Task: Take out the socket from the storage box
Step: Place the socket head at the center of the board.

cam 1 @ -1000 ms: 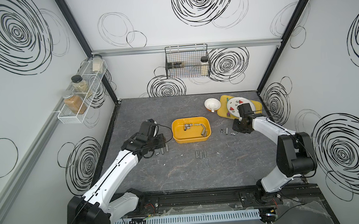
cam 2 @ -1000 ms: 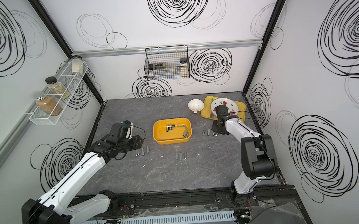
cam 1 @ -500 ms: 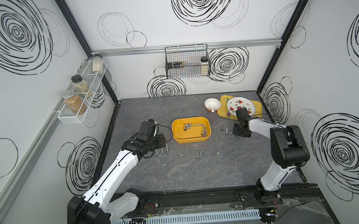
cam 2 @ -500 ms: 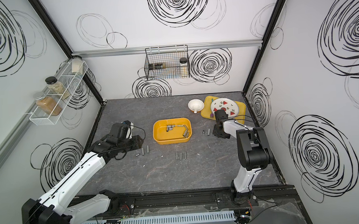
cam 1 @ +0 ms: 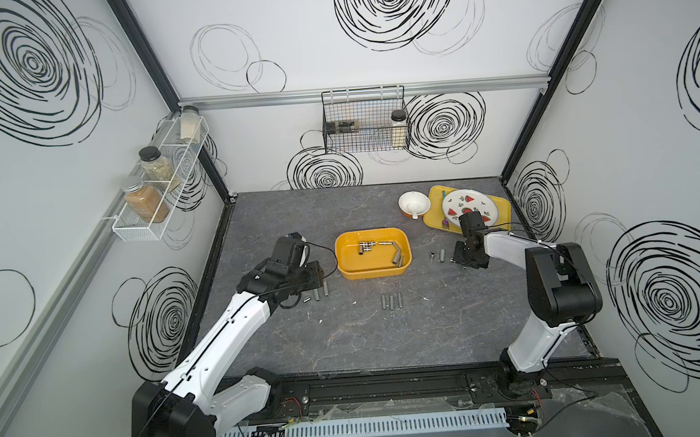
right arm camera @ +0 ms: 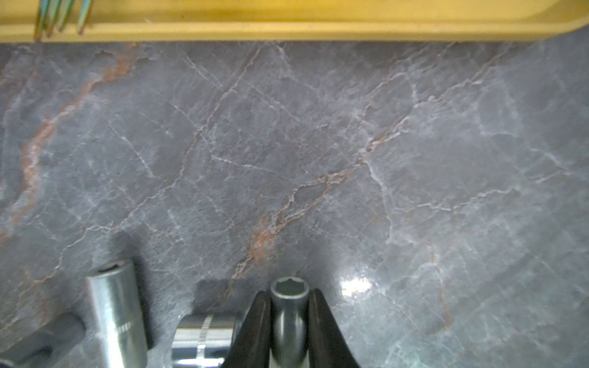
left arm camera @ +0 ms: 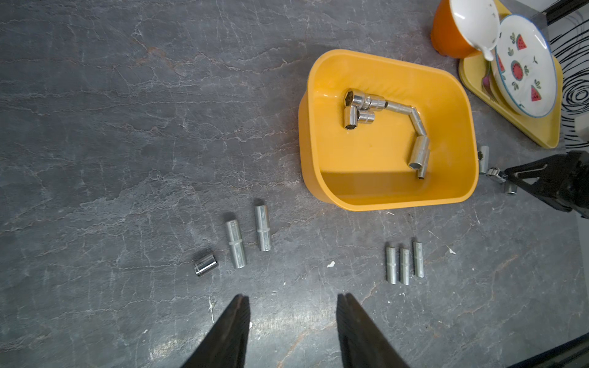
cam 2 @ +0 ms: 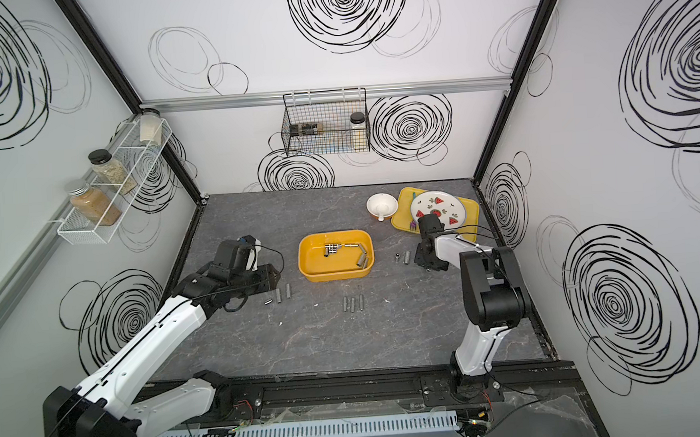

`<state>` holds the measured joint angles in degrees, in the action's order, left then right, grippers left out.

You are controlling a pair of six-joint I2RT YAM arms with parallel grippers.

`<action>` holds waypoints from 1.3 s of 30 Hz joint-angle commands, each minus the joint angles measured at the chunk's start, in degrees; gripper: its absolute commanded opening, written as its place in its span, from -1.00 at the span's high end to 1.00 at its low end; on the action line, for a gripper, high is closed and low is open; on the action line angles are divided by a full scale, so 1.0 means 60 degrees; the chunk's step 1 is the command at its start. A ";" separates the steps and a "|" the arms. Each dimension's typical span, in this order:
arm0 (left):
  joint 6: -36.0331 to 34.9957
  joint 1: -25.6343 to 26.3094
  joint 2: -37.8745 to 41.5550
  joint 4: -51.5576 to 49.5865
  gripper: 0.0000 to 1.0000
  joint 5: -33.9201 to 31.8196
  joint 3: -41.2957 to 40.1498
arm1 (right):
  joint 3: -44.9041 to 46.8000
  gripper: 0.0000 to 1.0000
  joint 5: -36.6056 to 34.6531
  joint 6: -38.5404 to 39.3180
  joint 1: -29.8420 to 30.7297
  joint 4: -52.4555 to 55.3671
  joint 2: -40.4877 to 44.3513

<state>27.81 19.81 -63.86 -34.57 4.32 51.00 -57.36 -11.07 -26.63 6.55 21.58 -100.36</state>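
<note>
The storage box is a deep yellow-orange tub in mid table, holding several chrome sockets. To its right my right gripper is low over the table. It is shut on a socket whose hex mouth points outward between the fingers. Three more sockets lie just beside it. My left gripper is open and empty left of the box, above the table near a group of three sockets.
Three slim sockets lie in a row in front of the box. A flat yellow tray with a watermelon plate and a white bowl stand at the back right, close behind the right gripper.
The right arm has moved its elbow slightly toward the back and brought its gripper lower and slightly left, down beside the three sockets. The left arm has not moved.
</note>
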 commanded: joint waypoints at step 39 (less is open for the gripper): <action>0.0313 0.0322 -0.0116 0.0450 -0.05 -0.0145 0.0396 | 0.1260 0.41 0.1955 -0.0385 0.0100 -0.0929 0.3704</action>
<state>28.27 20.49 -64.12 -34.26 3.88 51.09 -53.04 -4.21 -28.01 6.63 18.52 -81.12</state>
